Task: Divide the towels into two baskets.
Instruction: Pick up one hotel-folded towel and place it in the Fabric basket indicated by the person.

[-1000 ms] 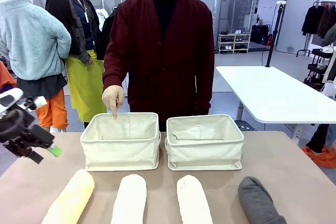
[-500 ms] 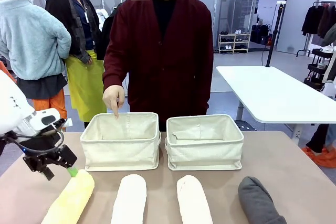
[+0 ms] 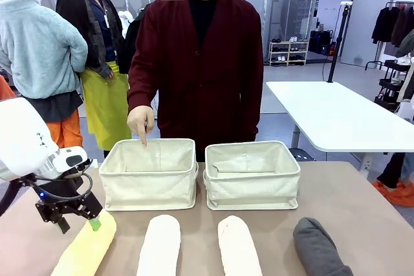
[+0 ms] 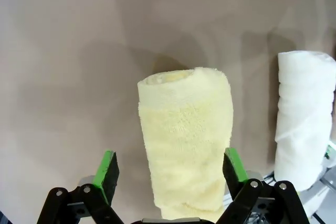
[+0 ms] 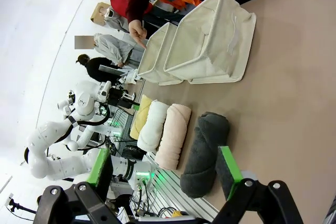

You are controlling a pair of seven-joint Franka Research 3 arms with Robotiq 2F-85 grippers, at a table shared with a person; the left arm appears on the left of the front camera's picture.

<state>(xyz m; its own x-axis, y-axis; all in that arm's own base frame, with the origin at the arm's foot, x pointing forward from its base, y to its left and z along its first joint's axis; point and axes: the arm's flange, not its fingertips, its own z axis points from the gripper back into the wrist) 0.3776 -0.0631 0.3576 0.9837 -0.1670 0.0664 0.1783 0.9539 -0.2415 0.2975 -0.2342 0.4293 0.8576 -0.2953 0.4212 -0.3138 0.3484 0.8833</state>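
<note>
Nothing's sorted yet, both baskets (image 3: 149,182) are sitting empty. Left gripper (image 4: 170,167) is hovering with jaws wide apart, yellow towel (image 4: 184,129) lying right between them, not clamped. Other three towels (image 3: 160,244) are waiting off to the side.

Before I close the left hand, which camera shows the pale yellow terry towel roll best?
Left wrist view: the pale yellow terry towel roll lies large and centred between the pads of the open left hand. The front view cuts its near end off at the bottom edge; the right wrist view shows a small sliver.
</note>
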